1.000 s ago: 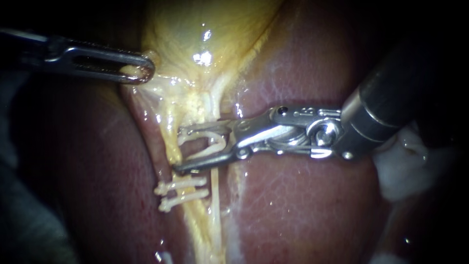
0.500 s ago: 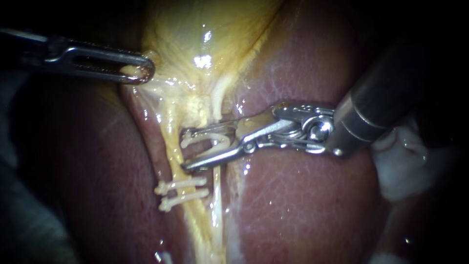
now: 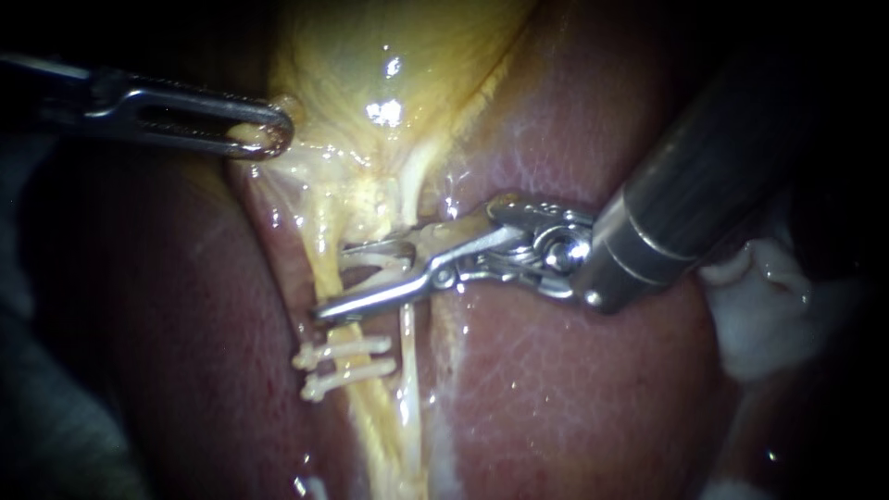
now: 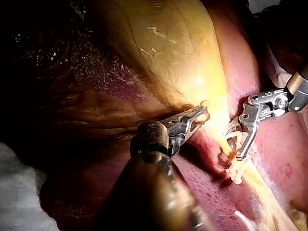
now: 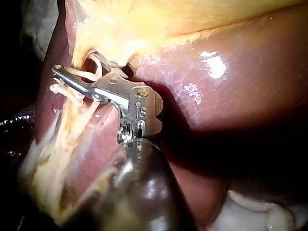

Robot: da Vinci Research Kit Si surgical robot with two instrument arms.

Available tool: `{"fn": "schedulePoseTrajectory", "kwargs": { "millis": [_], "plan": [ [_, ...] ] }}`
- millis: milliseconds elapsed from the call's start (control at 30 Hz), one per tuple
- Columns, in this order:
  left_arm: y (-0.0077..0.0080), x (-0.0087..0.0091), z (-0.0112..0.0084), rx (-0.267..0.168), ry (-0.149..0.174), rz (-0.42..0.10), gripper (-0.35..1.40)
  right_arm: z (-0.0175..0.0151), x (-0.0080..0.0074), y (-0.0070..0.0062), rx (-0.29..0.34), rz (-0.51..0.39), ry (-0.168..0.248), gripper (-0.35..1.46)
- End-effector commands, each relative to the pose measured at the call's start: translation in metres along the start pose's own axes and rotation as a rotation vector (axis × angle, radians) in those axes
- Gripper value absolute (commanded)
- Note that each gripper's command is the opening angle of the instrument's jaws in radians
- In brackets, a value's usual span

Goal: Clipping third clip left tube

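Note:
The yellow gallbladder [image 3: 389, 74] narrows into two pale tubes over the red liver [image 3: 556, 389]. The left tube [image 3: 326, 236] carries two white clips [image 3: 344, 362] low down. My right instrument [image 3: 341, 280] comes in from the upper right. Its jaws stand apart with a white open clip [image 3: 394, 268] seated in them, straddling the left tube just above the two clips. The right wrist view shows these jaws [image 5: 72, 72] across the tube. My left instrument [image 3: 261, 139] is shut on gallbladder tissue at the neck, as the left wrist view [image 4: 199, 114] also shows.
The thinner right tube [image 3: 407, 347] runs down just beside the left one, under the right instrument's jaws. White gauze [image 3: 769, 306] lies at the right, beneath the right shaft. Liver surrounds the tubes on both sides.
My right instrument has pushed further left across the left tube; its lower jaw tip now lies closer to the upper placed clip. The left instrument has held still.

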Motion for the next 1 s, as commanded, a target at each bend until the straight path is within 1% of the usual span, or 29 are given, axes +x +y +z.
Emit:
{"fn": "schedulePoseTrajectory", "kwargs": {
  "millis": [33, 200, 400, 467, 567, 833, 1000],
  "plan": [
    [0.0, 0.0, 0.0, 0.0, 0.0, 0.0, -0.35, 0.0, 0.0001, -0.0001, 0.012, 0.006, 0.001, 0.5],
    [0.0, 0.0, 0.0001, 0.0, 0.0, 0.0, -0.35, 0.0001, 0.0, -0.0003, 0.073, 0.013, 0.008, 0.5],
    [0.0, 0.0, 0.0001, 0.0, 0.0, 0.0, -0.35, 0.0007, 0.0, -0.0006, 0.114, 0.016, 0.003, 0.48],
    [0.0, 0.0, 0.0, 0.0, 0.0, 0.0, -0.35, 0.001, 0.0, -0.0007, 0.122, 0.016, 0.005, 0.48],
    [0.0, 0.0, 0.0001, 0.0, 0.0, 0.0, -0.35, 0.0017, 0.0001, -0.0008, 0.132, 0.016, 0.02, 0.48],
    [0.0, 0.0, 0.0, 0.0, 0.0, 0.0, -0.35, 0.0036, 0.0004, -0.0012, 0.142, 0.022, 0.038, 0.48],
    [0.0, 0.0, 0.0, 0.0, 0.0, 0.0, -0.35, 0.0039, 0.0008, -0.0018, 0.145, 0.024, 0.042, 0.48]
  ]
}}
